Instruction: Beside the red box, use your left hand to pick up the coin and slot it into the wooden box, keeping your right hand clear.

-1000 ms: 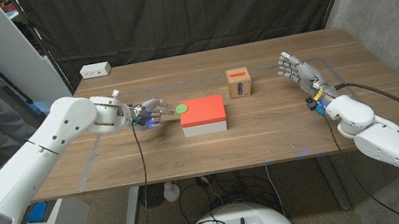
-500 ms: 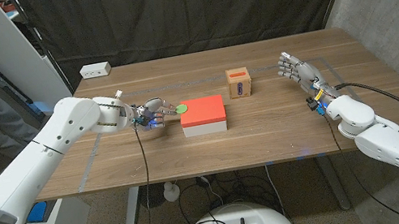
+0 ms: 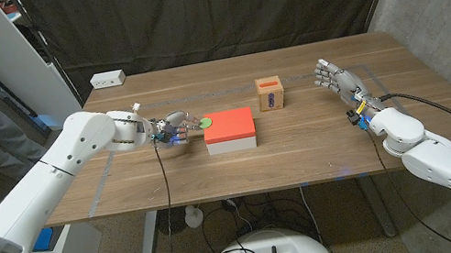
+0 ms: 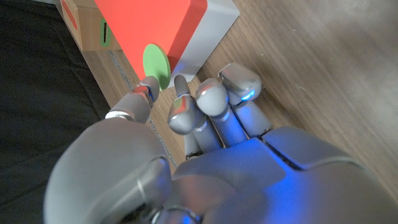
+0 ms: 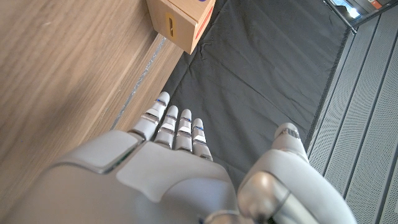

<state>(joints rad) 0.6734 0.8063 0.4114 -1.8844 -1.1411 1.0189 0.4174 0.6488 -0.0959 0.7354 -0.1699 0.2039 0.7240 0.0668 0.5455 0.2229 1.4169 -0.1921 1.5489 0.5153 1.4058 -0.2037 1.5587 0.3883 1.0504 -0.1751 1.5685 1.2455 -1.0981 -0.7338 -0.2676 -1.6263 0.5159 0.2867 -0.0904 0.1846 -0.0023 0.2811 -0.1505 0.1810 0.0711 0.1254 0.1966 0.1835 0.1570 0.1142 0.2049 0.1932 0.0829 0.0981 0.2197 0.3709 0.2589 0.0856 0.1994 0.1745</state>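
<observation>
Head view first: left hand (image 3: 172, 128) sits low over the worktop (image 3: 305, 154) just left of the red box (image 3: 229, 128), fingers reaching toward the green coin (image 3: 205, 124), which lies at the box's top-left corner. Looks like the reach-and-grasp step, nothing lifted yet. From up here I can't tell if a fingertip actually touches the coin. The wooden box (image 3: 270, 93) stands behind the red box and off to its right, slot side up. Right hand (image 3: 331, 76) is well to the right of the red box, fingers straight, holding nothing, so it's staying clear like it should.

Left wrist view: fingers (image 4: 211, 99) are loosely curled and bunched, thumb apart from them, tips just short of the coin (image 4: 156, 65), which shows on the red box's (image 4: 149, 22) corner. Not pinching it as far as I can see.

Right wrist view: right hand (image 5: 174, 134) is open with its fingers straight and side by side, the wooden box (image 5: 180, 18) ahead of it.

Next move, I reckon: close thumb and finger on the coin's edge, where it juts out over the edge of the red box, then lift and carry it over to the slot.
</observation>
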